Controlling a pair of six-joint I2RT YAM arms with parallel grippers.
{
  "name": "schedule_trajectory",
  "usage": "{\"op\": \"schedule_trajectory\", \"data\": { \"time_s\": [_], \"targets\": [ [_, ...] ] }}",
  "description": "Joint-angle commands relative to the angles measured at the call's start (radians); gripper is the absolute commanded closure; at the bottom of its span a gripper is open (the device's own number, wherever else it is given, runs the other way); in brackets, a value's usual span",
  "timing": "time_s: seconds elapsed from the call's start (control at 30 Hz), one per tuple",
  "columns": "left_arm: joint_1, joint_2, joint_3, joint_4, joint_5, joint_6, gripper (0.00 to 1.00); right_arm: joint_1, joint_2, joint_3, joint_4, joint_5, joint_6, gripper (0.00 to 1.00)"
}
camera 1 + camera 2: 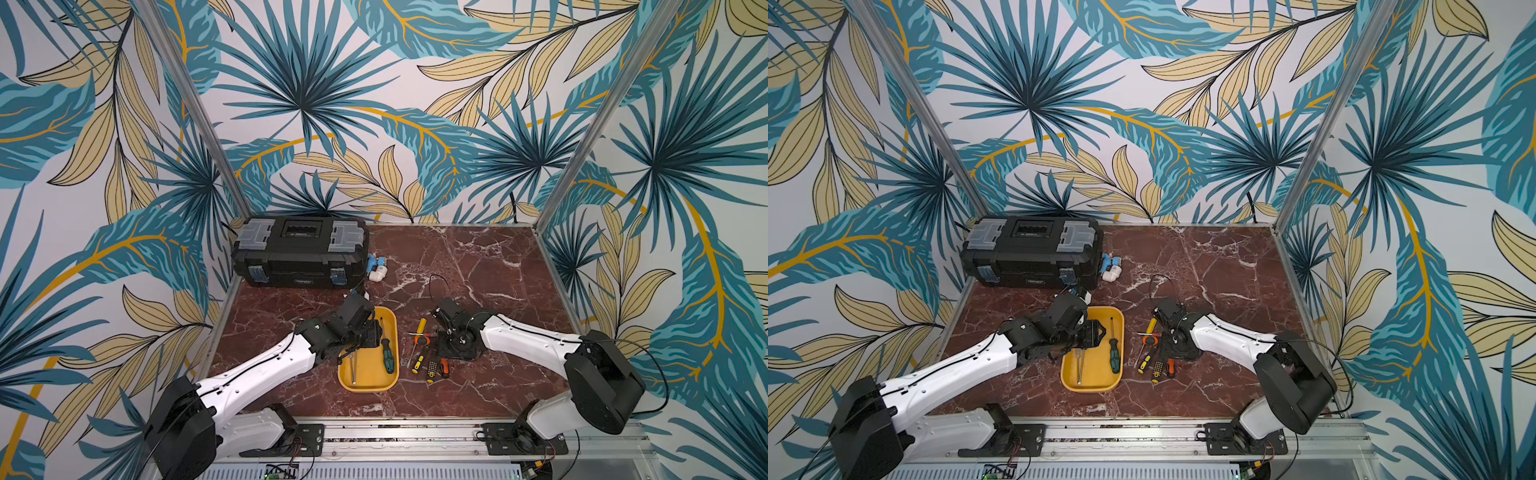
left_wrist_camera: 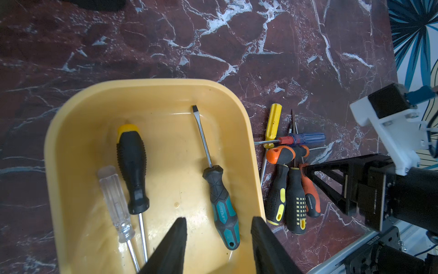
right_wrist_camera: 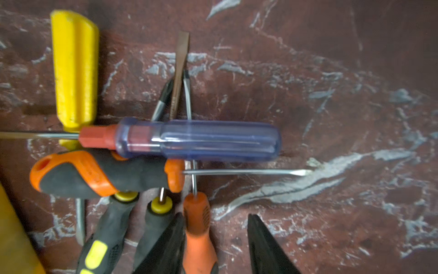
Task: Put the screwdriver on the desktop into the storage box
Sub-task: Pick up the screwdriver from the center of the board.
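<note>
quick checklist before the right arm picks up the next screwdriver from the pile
1. Right gripper open and empty: ok.
2. Target lined up: ok, the handle of the small orange screwdriver lies between the jaws, close to one finger.
3. Target free to lift: not ok, its shaft runs under the blue screwdriver, which would likely be dragged along.
4. Room in the yellow tray: ok, it holds three screwdrivers and bare floor is left.
5. Drop path clear: not ok, the left gripper hangs open over the tray.
</note>
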Motion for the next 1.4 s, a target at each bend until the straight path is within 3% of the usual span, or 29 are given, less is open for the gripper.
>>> {"op": "schedule_trajectory", "data": {
  "time_s": [0.0,0.2,0.5,1.03,1.23,1.37],
  "targets": [
    [0.000,-0.018,0.042,-0.002,0.002,0.009,0.52,0.003,-0.043,0.028,-0.057,0.032,-0.019,0.47],
    [0.001,-0.042,0.053,-0.020,-0.004,0.004,0.52,0.004,-0.042,0.054,-0.081,-0.002,-0.014,0.45],
    [0.006,-0.080,0.045,-0.004,0.035,-0.020,0.50,0.064,-0.131,-0.071,-0.071,-0.058,0.058,0.45],
    [0.024,-0.132,0.020,0.103,0.072,-0.103,0.51,0.080,-0.051,-0.132,0.023,-0.068,0.101,0.46],
    [0.026,-0.137,0.013,0.123,0.091,-0.108,0.51,0.080,-0.029,-0.143,0.023,-0.046,0.113,0.50],
    [0.026,-0.136,0.008,0.127,0.101,-0.105,0.50,0.077,0.000,-0.140,0.022,-0.038,0.116,0.59]
  ]
}}
